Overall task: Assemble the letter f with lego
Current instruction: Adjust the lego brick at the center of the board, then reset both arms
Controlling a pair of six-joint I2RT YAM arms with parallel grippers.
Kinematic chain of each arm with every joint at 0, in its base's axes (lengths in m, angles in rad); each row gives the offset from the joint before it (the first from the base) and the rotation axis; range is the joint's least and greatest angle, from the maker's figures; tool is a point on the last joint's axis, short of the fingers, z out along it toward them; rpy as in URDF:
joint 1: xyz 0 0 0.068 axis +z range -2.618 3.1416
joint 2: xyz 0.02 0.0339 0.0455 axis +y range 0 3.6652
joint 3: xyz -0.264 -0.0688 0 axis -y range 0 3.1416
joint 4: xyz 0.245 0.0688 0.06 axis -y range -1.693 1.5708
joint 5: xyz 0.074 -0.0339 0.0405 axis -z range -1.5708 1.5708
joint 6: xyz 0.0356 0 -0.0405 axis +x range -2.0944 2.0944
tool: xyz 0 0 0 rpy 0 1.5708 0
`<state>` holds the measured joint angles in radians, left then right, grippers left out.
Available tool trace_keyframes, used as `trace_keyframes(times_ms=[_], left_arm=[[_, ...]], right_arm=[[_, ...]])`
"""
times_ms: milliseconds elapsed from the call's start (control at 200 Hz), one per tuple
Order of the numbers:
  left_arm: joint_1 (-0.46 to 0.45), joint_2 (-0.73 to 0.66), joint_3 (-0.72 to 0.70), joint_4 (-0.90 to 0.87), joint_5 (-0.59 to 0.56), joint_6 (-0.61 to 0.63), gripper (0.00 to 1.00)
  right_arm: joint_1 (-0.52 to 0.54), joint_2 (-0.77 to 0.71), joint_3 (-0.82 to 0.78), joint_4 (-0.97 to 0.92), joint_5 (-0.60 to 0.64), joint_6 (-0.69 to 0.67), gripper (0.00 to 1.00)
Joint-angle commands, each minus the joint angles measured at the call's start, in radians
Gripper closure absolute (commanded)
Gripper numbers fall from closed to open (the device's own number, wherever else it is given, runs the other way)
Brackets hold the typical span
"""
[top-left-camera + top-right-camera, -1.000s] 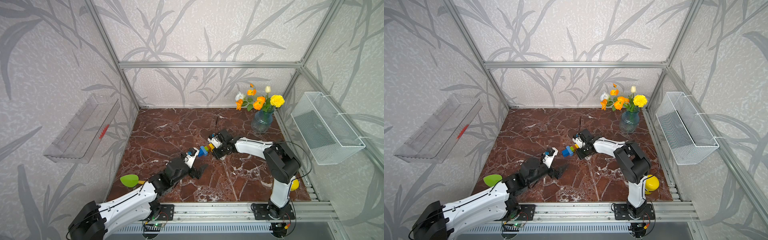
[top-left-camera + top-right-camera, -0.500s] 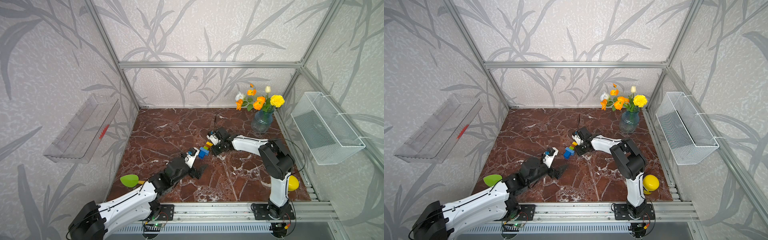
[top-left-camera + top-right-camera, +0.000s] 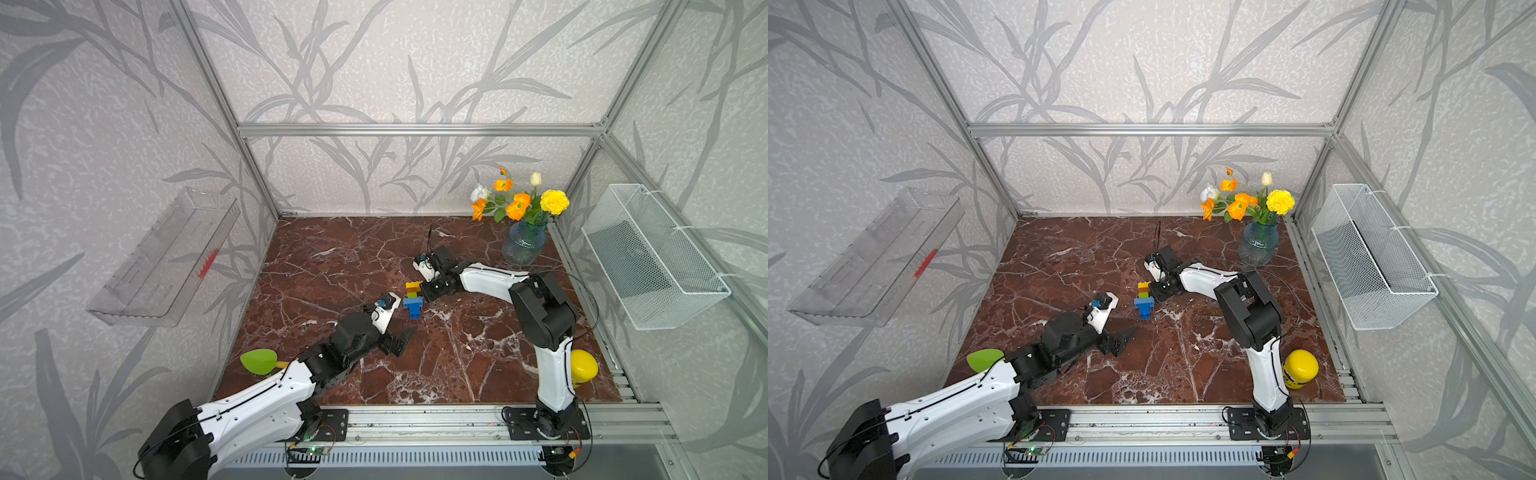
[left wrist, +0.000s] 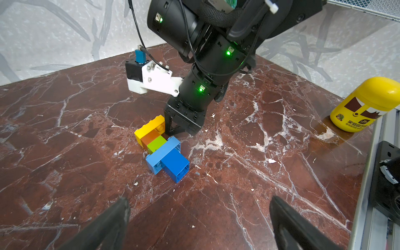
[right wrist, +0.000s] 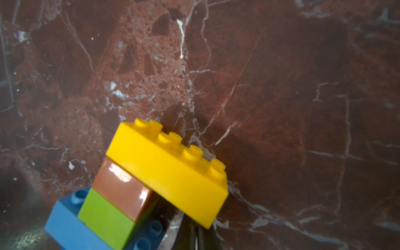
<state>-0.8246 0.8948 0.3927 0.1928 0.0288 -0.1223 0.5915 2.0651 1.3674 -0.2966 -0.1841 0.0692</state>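
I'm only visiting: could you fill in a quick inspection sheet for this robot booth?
Surface: red-brown marble tabletop, white flecks scattered.
Job's things: lego letter f lying on its side, mid-table; all five bricks joined.
Clutter: yellow bottle, green leaf-shaped object, flower vase at the edges.
Grippers: left gripper open, apart from it; right gripper shut, beside the yellow brick.
Cables: braided black cable on right wrist.
Surroundings: clear tray and wire basket on walls.
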Motion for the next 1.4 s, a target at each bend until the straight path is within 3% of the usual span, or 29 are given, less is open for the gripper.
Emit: trace_keyframes(times_ms=[0,150,320,505,715,1025,1170,1395], left_arm=[[-0.002,-0.002,0.028,-0.01,0.005,0.015,0.01],[-0.002,-0.006,0.033,-0.012,-0.038,0.019,0.01],[-0.001,-0.029,0.097,-0.098,-0.172,0.035,0.01],[0.02,-0.025,0.223,-0.208,-0.264,0.09,0.01],[0.118,0.05,0.421,-0.339,-0.326,0.097,0.01],[0.327,0.08,0.423,-0.169,-0.356,0.192,0.01],[0.417,0.108,0.408,-0.141,-0.304,0.235,0.01],[0.65,0.103,0.261,0.012,-0.216,0.11,0.01]], right_arm=[[-0.004,-0.042,-0.006,-0.017,-0.008,-0.013,0.91],[-0.004,-0.148,-0.022,-0.048,0.003,-0.026,0.88],[-0.016,-0.275,-0.03,-0.085,0.044,-0.042,0.79],[-0.057,-0.418,-0.071,-0.096,0.076,-0.048,0.63],[-0.139,-0.593,-0.195,-0.038,0.168,-0.035,0.47],[-0.302,-0.784,-0.369,0.044,0.16,-0.039,0.0],[-0.341,-0.864,-0.481,0.152,0.178,-0.053,0.01],[-0.367,-0.912,-0.585,0.255,0.255,-0.066,0.01]])
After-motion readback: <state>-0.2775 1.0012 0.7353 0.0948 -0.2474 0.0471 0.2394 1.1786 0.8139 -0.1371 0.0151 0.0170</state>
